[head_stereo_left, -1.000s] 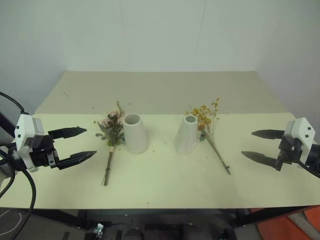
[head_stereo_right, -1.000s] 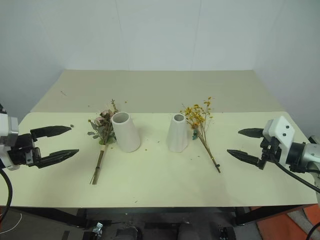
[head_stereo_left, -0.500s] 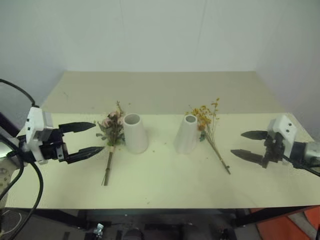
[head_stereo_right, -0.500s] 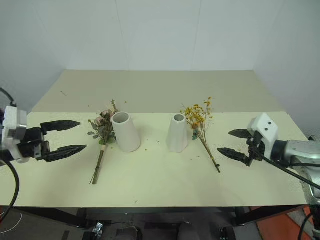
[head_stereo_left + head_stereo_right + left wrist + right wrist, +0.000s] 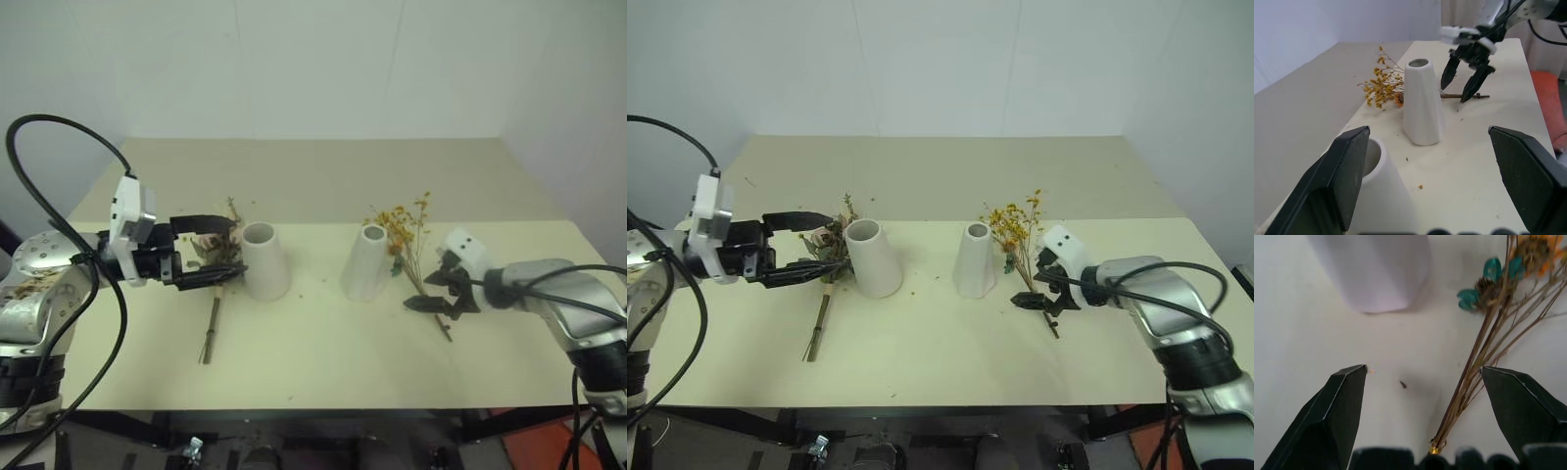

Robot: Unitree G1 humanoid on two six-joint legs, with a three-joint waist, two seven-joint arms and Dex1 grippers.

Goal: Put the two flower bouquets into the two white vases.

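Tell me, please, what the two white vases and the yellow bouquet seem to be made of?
Wider vase and slimmer vase: probably ceramic or plaster, since the white surface looks matte with no shine; plastic is also possible. Yellow bouquet: apparently dried real plants, with thin brown woody stems and tiny papery blooms, though artificial flowers cannot be excluded.

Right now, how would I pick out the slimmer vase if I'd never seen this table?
Start at the pale table and find the two white cones standing upright near its middle. The slimmer vase is the one on the robot's right, beside the yellow bouquet that lies flat near the open right claw. Its mouth is smaller and its body narrower than the wider vase by the pink bouquet.
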